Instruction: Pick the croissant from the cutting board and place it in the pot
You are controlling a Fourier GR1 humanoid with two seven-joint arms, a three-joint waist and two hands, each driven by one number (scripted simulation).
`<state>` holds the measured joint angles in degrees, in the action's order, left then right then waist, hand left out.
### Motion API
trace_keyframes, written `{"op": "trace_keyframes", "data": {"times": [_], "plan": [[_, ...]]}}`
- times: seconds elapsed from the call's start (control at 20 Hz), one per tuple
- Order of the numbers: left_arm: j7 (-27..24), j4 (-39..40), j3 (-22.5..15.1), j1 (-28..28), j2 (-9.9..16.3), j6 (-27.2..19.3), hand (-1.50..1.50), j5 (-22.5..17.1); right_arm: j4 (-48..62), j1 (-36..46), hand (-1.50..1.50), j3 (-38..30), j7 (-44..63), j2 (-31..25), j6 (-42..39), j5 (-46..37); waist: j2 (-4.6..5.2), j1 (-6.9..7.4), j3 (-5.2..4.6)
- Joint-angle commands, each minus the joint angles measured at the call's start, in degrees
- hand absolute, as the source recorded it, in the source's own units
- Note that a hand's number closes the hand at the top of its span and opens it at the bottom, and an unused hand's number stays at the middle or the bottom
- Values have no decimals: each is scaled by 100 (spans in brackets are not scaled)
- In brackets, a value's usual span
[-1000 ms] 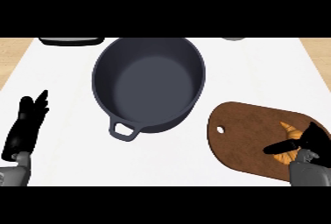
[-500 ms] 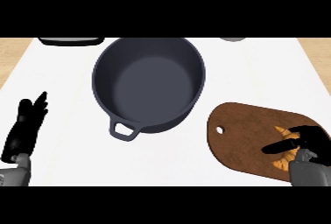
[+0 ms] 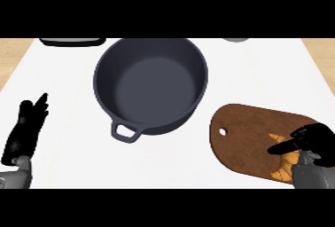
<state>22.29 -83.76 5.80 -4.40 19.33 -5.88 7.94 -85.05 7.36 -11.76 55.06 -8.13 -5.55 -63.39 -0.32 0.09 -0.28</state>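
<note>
The croissant (image 3: 286, 156) is being nudged by the right hand (image 3: 313, 138) at the lower R of the view, w/ black fingers curled over its top; only orange bits are being shown beneath and beside the hand. The croissant is lying on the brown cutting board (image 3: 247, 128), toward its R end, partly hidden by hand and forearm. The dark pot (image 3: 151, 84) is being seen upper centre on the white counter (image 3: 170, 164), well apart from the board, w/ its loop handle pointing toward the viewer. The left hand (image 3: 27, 129) is being held released at the L edge, fingers straight and pointing up, nothing grasped. Two objects are being cut off at the top edge, too little shown to tell.
</note>
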Motion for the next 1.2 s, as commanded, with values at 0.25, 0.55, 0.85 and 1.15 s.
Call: {"op": "trace_keyframes", "data": {"times": [0.25, 0.55, 0.85, 1.15], "plan": [[-15, 139, -75, -159, -59, 33, 0, 52, -382, 0, 150, 1804, -2901, -711, -1076, 366, 22, 33, 31], [-66, 211, 47, -41, -118, -51, 0, 84, -2093, -454, 150, 1867, -2903, -1250, -1041, 6, 9, -87, 24], [59, 172, 87, -215, -84, 36, 0, 11, -3054, 266, 150, 1598, -3126, -1044, -428, 251, 9, -68, 28], [312, -264, 49, -29, 6, 88, 0, 89, -4354, 817, 150, 1654, -2877, -652, -594, 681, -1, -4, 29]]}}
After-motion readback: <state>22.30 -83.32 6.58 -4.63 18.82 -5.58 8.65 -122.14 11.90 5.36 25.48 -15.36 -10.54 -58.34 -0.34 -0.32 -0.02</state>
